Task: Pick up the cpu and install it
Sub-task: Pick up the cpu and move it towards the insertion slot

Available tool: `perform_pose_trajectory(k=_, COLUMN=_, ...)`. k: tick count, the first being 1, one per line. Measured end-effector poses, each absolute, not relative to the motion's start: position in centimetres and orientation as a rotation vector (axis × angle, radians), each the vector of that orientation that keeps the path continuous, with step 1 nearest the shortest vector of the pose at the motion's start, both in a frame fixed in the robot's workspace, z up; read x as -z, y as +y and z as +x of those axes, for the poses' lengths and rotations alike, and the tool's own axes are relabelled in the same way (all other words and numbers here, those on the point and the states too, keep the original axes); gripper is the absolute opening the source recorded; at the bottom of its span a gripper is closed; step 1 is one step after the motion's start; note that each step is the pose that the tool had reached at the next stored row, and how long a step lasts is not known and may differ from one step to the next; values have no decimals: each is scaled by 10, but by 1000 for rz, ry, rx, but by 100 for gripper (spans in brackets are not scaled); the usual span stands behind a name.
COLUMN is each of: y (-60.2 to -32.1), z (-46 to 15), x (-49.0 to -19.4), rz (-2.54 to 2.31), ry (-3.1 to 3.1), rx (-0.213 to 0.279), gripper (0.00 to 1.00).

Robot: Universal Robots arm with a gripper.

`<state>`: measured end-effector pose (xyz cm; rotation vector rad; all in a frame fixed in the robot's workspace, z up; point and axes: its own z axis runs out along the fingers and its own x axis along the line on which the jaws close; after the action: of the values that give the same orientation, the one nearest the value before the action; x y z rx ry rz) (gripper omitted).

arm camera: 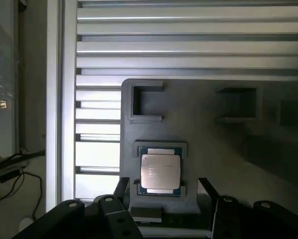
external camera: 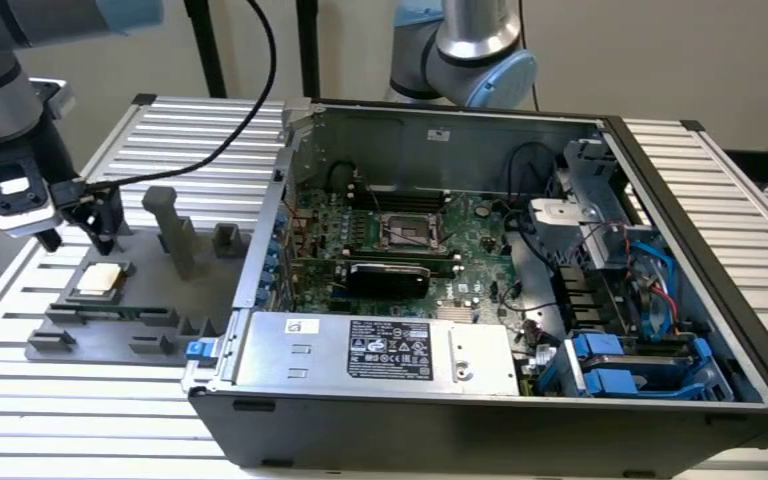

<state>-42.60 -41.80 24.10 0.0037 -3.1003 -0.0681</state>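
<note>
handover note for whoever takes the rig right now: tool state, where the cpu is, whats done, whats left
Tool: open, holding nothing, poised just above the cpu and not touching it.
Cpu: lying flat in its seat on the grey fixture, which is outside the case, to the exterior view's left.
Socket: on the motherboard inside the open case, far from the tool.
Done: the tool is lined up over the cpu.
Left: the pick-up and the install; the cpu is not yet gripped.
</note>
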Motion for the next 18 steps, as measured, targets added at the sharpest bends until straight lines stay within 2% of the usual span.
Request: perform_pose_trajectory(k=18, y=-423, z=-426, x=-208, rz=5, ry=-3100, rx=68, gripper=65)
